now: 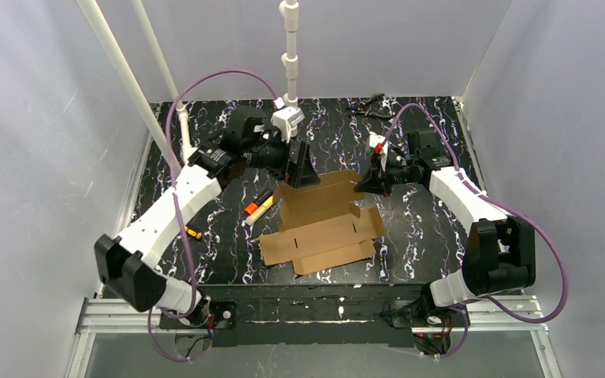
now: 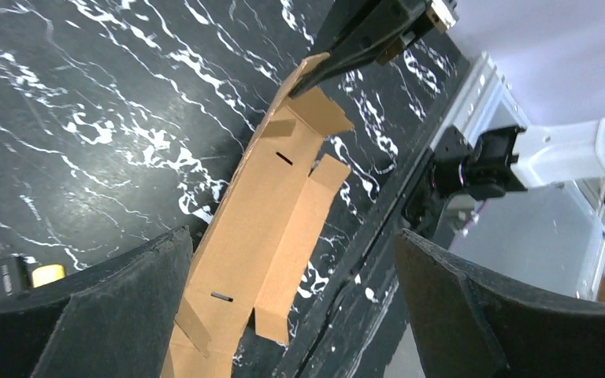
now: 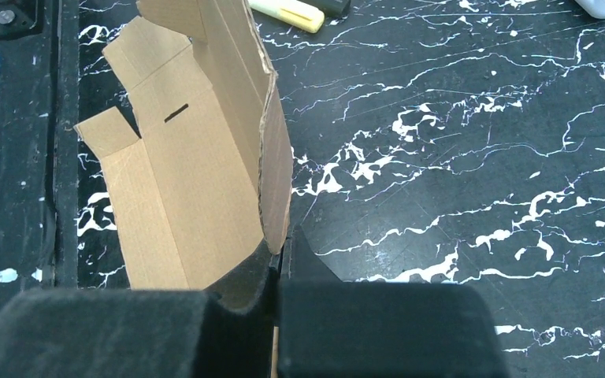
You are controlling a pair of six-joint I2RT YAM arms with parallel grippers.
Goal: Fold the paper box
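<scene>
marker (image 1: 252,208) and pale yellow stick (image 1: 262,209) are lying just left of the box | left gripper (image 1: 300,172) is hovering at its far left corner, fingers spread wide | paper box (image 1: 323,232) is lying mid-way across the black marbled table (image 1: 425,236), far panel standing up | right gripper (image 1: 365,184) is pinching that raised panel's right end

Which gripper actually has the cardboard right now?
The right gripper, shut on the paper box's raised edge. The left gripper stands wide open over the box, holding nothing.
</scene>
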